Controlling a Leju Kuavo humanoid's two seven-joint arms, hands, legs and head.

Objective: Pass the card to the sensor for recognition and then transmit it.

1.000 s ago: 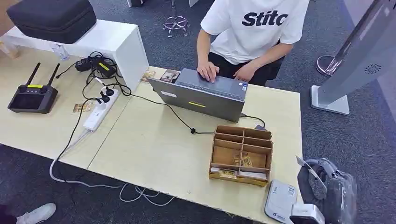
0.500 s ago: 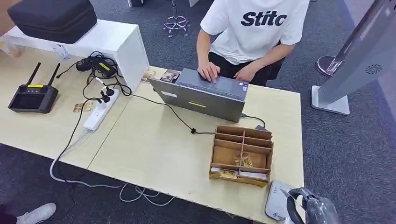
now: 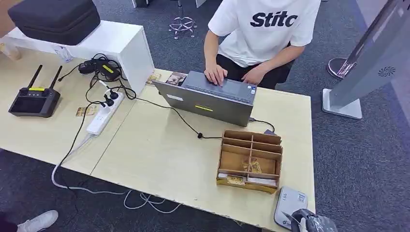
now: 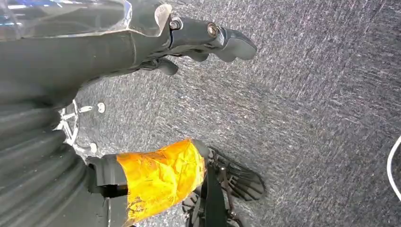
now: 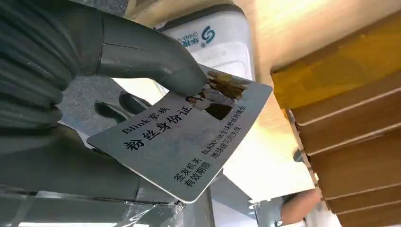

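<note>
Card in right hand, at the sensor; handover still to do.
Head view: right hand (image 3: 309,223) low beside the white rounded sensor (image 3: 289,207). Left wrist view: left hand (image 4: 189,42) slack, empty, above carpet. Right wrist view: thumb pins the glossy flat card (image 5: 184,139) just above the sensor; read unconfirmed.

person (image 3: 263,29) typing at laptop (image 3: 209,98) | wooden organizer (image 3: 250,159) | power strip (image 3: 102,116) | possibly a remote controller (image 3: 34,99)

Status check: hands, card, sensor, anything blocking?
Right hand grips card, hovering at the white sensor. Left hand hangs open over the floor. Wooden organizer sits beside the sensor; nothing blocks it.
</note>
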